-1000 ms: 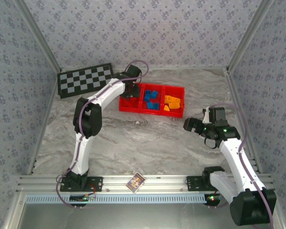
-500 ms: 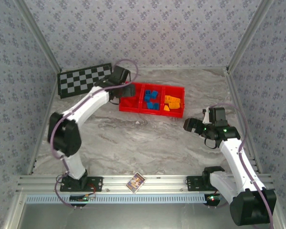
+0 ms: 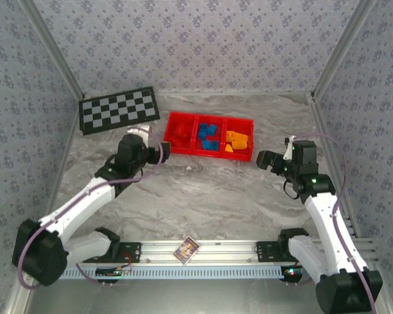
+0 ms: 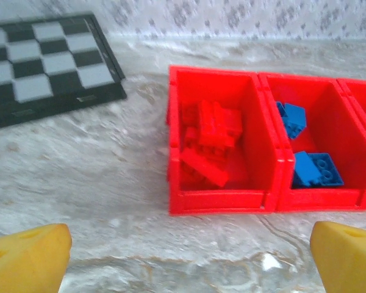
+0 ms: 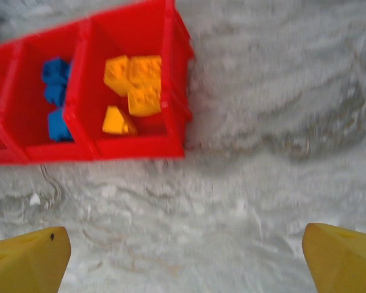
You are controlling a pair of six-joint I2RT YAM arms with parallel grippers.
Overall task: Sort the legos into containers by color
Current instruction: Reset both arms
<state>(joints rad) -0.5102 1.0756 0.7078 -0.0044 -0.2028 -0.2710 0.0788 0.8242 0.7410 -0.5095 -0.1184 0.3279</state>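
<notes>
The long red tray (image 3: 207, 154) lies at the back middle of the table, its three compartments side by side. Red legos (image 4: 210, 137) are piled in the left compartment, blue legos (image 4: 307, 165) in the middle one, and orange-yellow legos (image 5: 134, 90) in the right one. My left gripper (image 3: 160, 152) hovers just in front of the tray's left end; its jaws are open (image 4: 186, 262) over bare table. Off the tray's right end, my right gripper (image 3: 264, 159) is also open (image 5: 183, 259), with nothing between its fingers.
A black-and-grey checkerboard mat (image 3: 118, 110) lies at the back left, beside the tray. A small printed card (image 3: 187, 249) rests on the rail at the near edge. Patterned walls close in the table on three sides.
My left arm has pulled back from over the tray's left compartment to the table in front of it. The right gripper has moved slightly up toward the tray's right end.
</notes>
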